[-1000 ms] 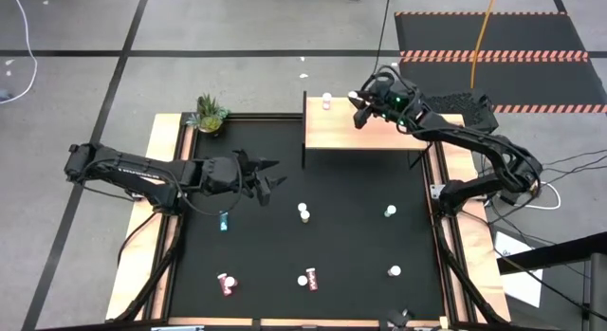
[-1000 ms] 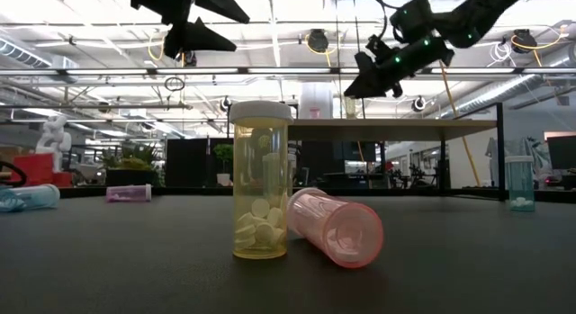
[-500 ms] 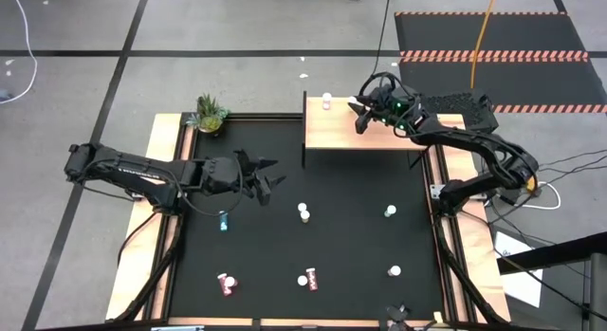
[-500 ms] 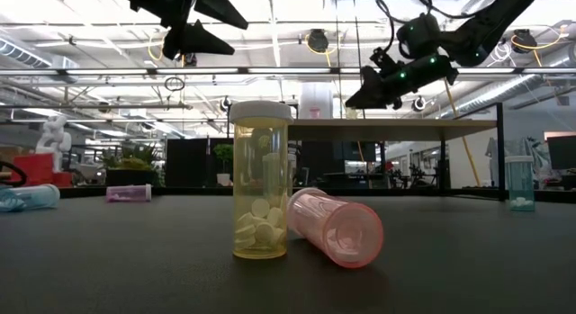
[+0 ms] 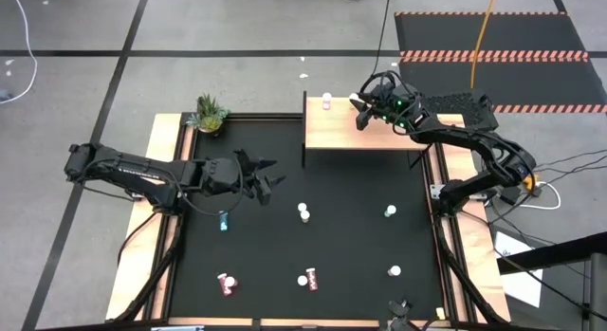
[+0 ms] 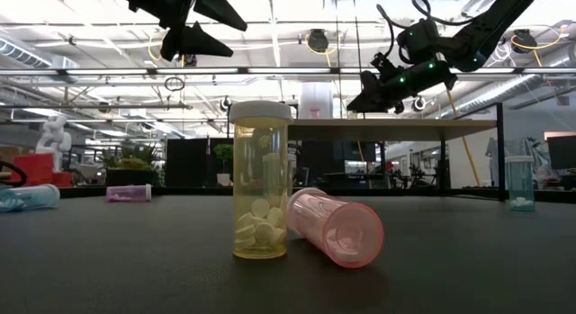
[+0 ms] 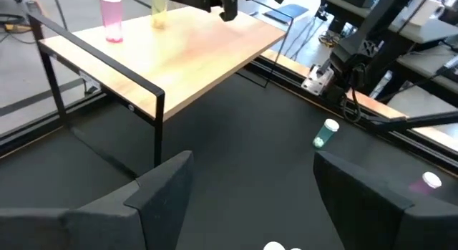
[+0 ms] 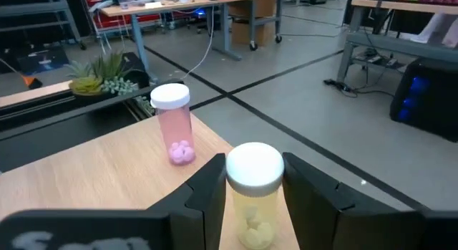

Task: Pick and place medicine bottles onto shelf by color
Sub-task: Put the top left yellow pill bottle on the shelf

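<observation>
Yellow bottle [image 8: 252, 196], pills inside | gripped by right end effector [image 8: 252, 180] | left end effector [image 7: 247, 182] open

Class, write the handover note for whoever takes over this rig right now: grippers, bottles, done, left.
Right gripper: shut on a yellow bottle, over the shelf near its back edge.
Left gripper: open, empty, above the table.
Done: one pink bottle stands on the shelf.
Left: release the yellow one, then shelve the bottles on the table, including the teal one near the left gripper.
</observation>
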`<move>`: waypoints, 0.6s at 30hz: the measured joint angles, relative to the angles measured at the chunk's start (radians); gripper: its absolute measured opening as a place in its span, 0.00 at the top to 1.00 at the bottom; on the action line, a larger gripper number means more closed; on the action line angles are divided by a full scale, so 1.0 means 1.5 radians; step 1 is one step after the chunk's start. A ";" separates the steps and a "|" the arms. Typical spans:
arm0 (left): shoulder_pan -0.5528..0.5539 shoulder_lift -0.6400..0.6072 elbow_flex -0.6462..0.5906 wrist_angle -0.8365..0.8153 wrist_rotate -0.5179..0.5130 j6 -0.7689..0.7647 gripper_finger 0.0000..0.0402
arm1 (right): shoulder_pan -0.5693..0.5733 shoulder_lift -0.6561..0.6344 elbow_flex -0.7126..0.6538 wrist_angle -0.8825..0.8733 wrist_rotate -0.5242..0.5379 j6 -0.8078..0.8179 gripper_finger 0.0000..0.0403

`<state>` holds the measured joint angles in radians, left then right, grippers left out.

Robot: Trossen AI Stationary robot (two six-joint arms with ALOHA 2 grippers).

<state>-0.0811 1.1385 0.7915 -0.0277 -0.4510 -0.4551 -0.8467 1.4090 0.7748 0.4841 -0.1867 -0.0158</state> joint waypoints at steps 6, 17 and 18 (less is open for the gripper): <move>0.003 0.000 0.000 0.000 -0.020 -0.019 0.28 | -0.002 0.000 0.000 -0.001 -0.018 0.021 0.71; 0.007 0.000 0.000 0.001 -0.034 -0.038 0.12 | -0.003 0.000 0.000 -0.001 -0.016 0.038 0.68; 0.007 0.000 0.000 0.001 -0.034 -0.038 0.09 | -0.003 0.000 0.000 -0.001 -0.015 0.038 0.66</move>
<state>-0.0704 1.1385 0.7914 -0.0269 -0.5018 -0.5125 -0.8513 1.4086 0.7750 0.4820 -0.2098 0.0408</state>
